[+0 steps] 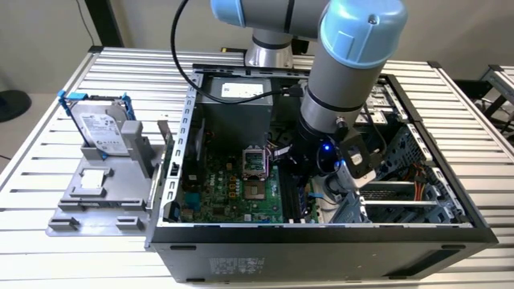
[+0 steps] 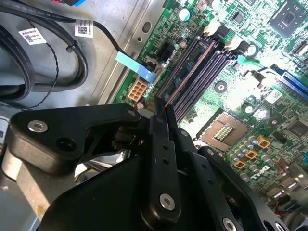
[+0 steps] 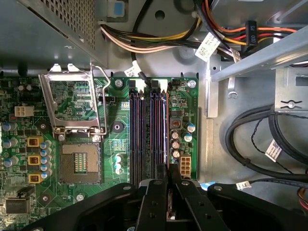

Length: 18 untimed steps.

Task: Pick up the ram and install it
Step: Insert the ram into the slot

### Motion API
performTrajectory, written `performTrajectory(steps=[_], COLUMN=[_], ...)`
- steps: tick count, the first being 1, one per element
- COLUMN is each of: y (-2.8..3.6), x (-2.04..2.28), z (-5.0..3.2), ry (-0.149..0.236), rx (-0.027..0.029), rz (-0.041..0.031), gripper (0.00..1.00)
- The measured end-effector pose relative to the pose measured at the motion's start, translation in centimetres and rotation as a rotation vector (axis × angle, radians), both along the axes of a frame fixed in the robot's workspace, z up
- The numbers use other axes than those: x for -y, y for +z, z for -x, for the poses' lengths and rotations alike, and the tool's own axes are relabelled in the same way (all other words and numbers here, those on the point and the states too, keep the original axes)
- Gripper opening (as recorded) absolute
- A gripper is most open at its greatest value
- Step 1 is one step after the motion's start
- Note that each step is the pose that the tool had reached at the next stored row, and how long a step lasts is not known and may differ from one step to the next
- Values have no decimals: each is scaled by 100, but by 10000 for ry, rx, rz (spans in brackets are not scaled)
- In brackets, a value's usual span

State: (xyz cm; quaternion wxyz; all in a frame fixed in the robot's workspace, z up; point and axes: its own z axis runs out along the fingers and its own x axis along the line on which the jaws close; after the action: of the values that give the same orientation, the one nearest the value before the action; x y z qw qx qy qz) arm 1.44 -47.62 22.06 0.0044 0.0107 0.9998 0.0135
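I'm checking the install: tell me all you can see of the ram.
The ram shows edge-on in the second wrist view: a long, thin stick, coppery along its top edge, held upright above the black motherboard slots beside the green board. The black pincer is closed around its middle.

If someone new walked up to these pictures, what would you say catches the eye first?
The big grey and blue robot arm plunging into the open computer case dominates the exterior view. In the second wrist view, its black gripper is closed on the ram, a thin stick lined up along the motherboard's black slots. At the exterior view's left, a silver hard drive in a blue-edged frame stands on a grey tray.
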Motion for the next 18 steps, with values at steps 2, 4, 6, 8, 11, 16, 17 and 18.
performTrajectory(steps=[2, 4, 6, 8, 11, 16, 17, 18], y=[0, -1, -1, -2, -7, -31, -40, -50], x=[0, 0, 0, 0, 0, 0, 0, 0], z=[0, 6, 16, 23, 28, 28, 28, 28], ry=[0, 1, 1, 0, 1, 1, 1, 1], rx=[-2, -3, -2, -3, -3, -3, -3, -3], rz=[1, 0, -1, 0, 0, -1, -1, -1], gripper=[0, 0, 0, 0, 0, 0, 0, 0])
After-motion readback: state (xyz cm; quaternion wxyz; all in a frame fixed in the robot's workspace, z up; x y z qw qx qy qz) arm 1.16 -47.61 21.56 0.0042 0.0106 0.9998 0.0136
